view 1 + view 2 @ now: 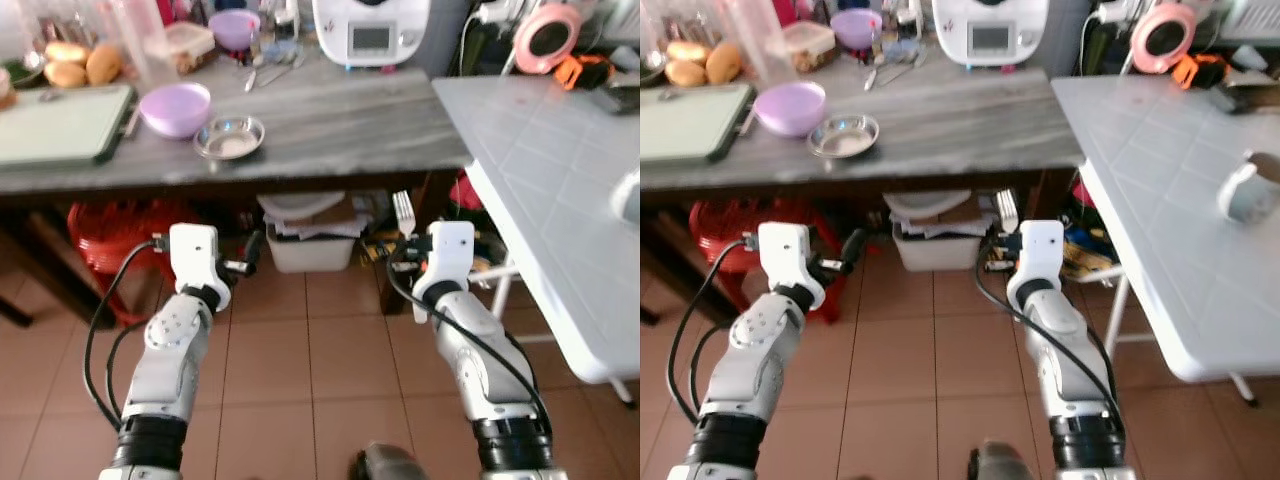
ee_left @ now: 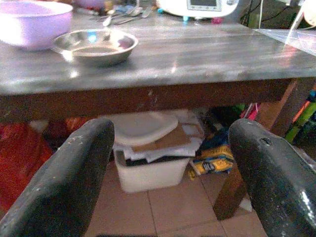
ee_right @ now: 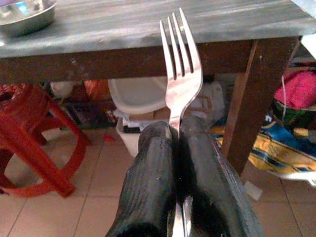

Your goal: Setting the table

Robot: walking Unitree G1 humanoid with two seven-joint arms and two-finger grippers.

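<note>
one fork (image 3: 180,64), held nearly level in the right gripper (image 3: 178,136) with tines forward, in front of and above the worktop's front edge; two purple bowls: a big one (image 1: 176,108) near the front, left of centre, a smaller one (image 1: 234,28) at the back edge; one steel dish (image 1: 230,137) just beside the big bowl, close to the front edge; one green board (image 1: 62,124) at the left end; a few buns (image 1: 82,62) at the back left corner; one white appliance (image 1: 372,30) at the back edge, right of centre; loose cutlery (image 1: 272,70) lies near it; the worktop (image 1: 350,120) is grey streaked stone on dark wooden legs; a white tiled table (image 1: 545,170) stands to its right; underneath, a red stool (image 1: 105,240) and a white bin (image 1: 310,245) on a terracotta tiled floor (image 1: 320,360); the right gripper's fingers (image 3: 153,182) are clenched together on the fork's handle; the left gripper (image 2: 170,163) hangs spread wide, grasping nothing, pointing under the front edge.
</note>
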